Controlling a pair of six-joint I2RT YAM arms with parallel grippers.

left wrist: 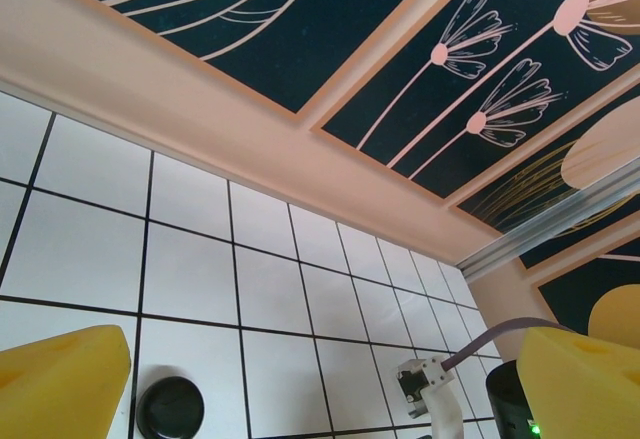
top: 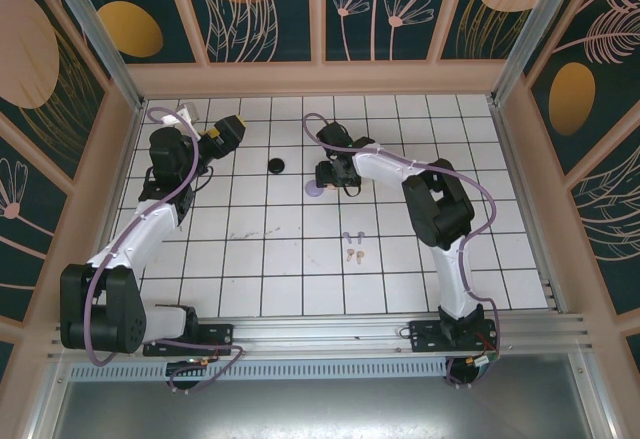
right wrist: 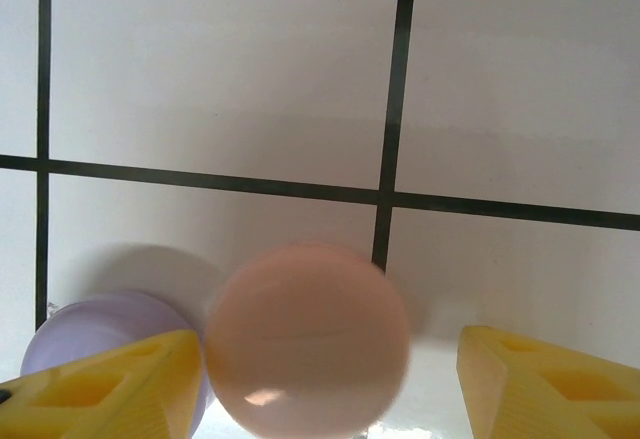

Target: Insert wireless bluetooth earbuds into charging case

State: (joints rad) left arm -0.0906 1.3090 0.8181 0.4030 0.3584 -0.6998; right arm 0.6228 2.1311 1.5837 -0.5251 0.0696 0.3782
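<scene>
Now left claw (left wrist: 320,389) wide, right claw (right wrist: 330,379) part open; blurred pink case (right wrist: 305,349) part-hides lavender case (right wrist: 90,324).

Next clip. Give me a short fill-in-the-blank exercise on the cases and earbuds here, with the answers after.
1. The round case between the right gripper's fingers is ___ in colour.
2. Next to it, partly behind one finger, sits a ___ neighbouring case.
3. The lone case ahead of the left gripper is ___.
4. Loose on the tiles lie lavender earbuds and ___ earbuds.

Answers: pink; lavender; black; pink
</scene>
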